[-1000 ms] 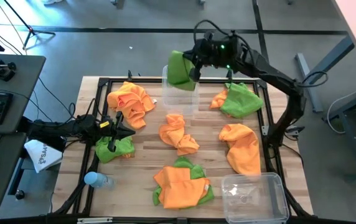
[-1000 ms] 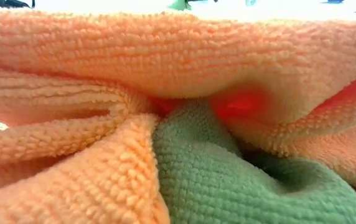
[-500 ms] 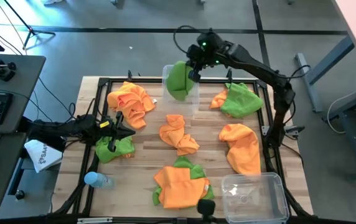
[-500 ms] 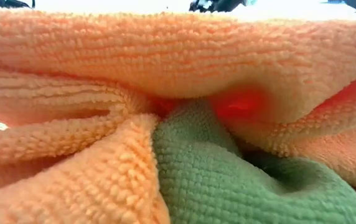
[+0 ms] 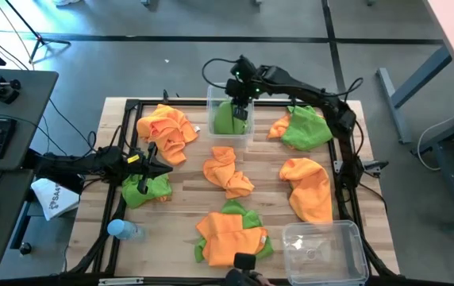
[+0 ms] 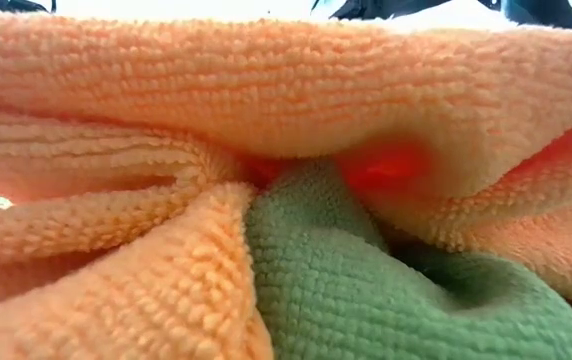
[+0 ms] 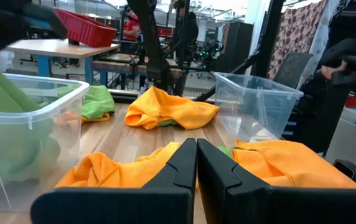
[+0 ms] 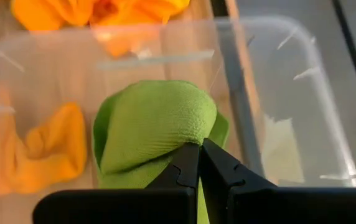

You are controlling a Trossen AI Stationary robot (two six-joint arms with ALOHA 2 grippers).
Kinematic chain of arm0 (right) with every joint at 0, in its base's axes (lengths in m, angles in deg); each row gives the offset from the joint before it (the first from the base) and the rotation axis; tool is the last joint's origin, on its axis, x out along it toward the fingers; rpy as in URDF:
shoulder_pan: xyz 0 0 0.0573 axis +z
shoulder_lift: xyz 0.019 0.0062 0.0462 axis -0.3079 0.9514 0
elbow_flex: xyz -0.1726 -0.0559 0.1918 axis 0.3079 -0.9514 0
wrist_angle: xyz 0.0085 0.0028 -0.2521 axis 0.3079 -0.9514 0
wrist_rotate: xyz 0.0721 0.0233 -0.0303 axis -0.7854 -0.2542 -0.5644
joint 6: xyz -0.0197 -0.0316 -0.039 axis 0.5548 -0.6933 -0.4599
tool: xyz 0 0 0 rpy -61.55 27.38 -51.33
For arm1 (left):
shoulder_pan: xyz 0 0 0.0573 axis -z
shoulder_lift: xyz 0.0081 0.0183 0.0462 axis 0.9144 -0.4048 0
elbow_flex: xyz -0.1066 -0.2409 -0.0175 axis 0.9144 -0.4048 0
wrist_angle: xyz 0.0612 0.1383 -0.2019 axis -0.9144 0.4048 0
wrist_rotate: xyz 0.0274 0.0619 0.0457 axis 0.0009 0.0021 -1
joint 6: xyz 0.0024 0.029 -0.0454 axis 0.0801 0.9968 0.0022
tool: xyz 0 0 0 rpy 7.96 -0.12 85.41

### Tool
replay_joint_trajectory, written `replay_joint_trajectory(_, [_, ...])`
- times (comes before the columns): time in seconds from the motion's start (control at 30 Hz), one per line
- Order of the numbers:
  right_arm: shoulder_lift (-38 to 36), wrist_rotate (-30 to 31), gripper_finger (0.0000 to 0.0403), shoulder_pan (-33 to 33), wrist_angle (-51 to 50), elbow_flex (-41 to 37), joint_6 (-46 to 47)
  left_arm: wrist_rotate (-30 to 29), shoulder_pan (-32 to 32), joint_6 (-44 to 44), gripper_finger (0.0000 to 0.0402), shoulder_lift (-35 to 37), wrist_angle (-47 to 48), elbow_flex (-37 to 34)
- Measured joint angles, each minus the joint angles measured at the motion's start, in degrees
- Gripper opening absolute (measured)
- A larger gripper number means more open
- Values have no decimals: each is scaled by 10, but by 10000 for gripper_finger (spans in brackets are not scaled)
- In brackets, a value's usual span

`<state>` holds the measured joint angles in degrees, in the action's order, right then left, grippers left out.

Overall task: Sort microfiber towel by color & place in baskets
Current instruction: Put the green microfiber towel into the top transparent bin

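Sorting looks barely begun: the right gripper [image 5: 239, 102], clamped on a green towel [image 5: 228, 117], holds it inside the clear basket [image 5: 247, 135] at upper centre, while the other towels litter the counter [image 5: 271, 155] and the lower-right basket [image 5: 322, 250] looks empty.

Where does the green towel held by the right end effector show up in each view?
High view: green towel at the far tub, under the right end effector.
Low view: not identifiable; a towel pile fills the picture.
Left wrist view: green shape in and above the near tub, probably it.
Right wrist view: centre, pinched over the tub.
Shared landmark: that clear tub.
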<state>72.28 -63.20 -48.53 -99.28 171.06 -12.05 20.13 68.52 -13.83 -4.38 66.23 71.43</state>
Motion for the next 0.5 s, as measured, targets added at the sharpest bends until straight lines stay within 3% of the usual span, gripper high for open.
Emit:
replay_joint_trajectory(0.23, [0, 0, 14, 2, -25, 0, 1, 0, 0, 0, 0, 0, 0, 0])
replay_joint_trajectory(0.5, [-1, 9, 124, 2, -36, 0, 20, 0, 0, 0, 0, 0, 0, 0])
